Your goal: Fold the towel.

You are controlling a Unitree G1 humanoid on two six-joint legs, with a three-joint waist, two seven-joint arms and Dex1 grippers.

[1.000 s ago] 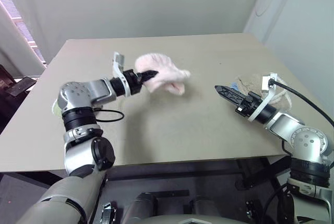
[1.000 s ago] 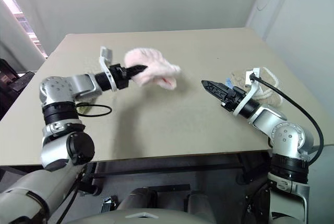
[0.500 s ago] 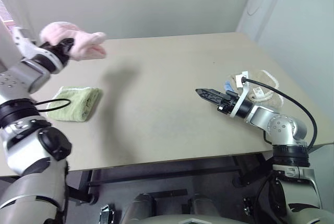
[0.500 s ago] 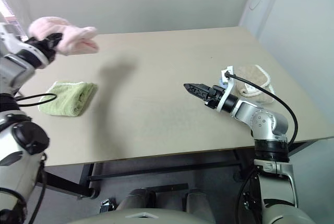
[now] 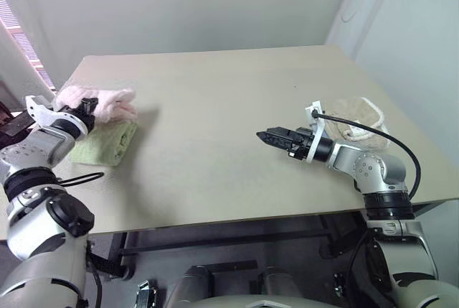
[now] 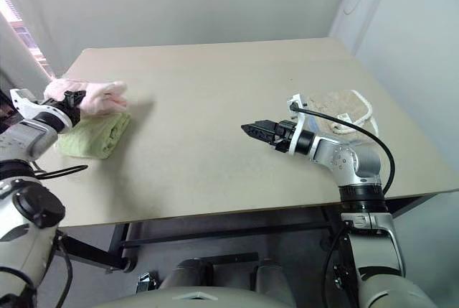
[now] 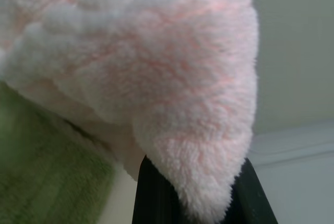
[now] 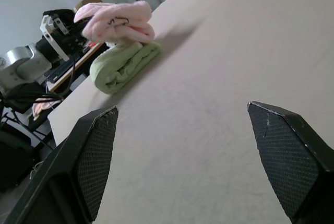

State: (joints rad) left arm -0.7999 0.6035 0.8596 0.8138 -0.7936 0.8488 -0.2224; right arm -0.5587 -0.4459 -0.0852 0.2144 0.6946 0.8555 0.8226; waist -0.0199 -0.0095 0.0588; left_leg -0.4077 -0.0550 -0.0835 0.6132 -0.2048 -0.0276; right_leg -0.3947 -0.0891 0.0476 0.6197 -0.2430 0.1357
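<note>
The left hand (image 5: pixel 84 106) is clamped on the pink towel (image 5: pixel 107 102), which is already bunched into a folded bundle and sits right over the green folded towel (image 5: pixel 106 143) at the left end of the worktop (image 5: pixel 215 121). My guess is it's stacking the finished pink one on the green one, so the folding looks basically done and this is the put-away bit. Can't tell if the pink one is actually resting on the green one or just above it.

The right hand (image 6: pixel 252 130) is parked mid-worktop with its fingers spread wide, holding nothing, probably just keeping out of the way. A beige towel (image 6: pixel 337 107) lies behind it near the right edge.

The right wrist view catches a small dark embroidered squiggle on the pink bundle, which the head views don't pick up. The left wrist view shows the terry pile pinched between the black fingers (image 7: pixel 151 198), with green below it.
</note>
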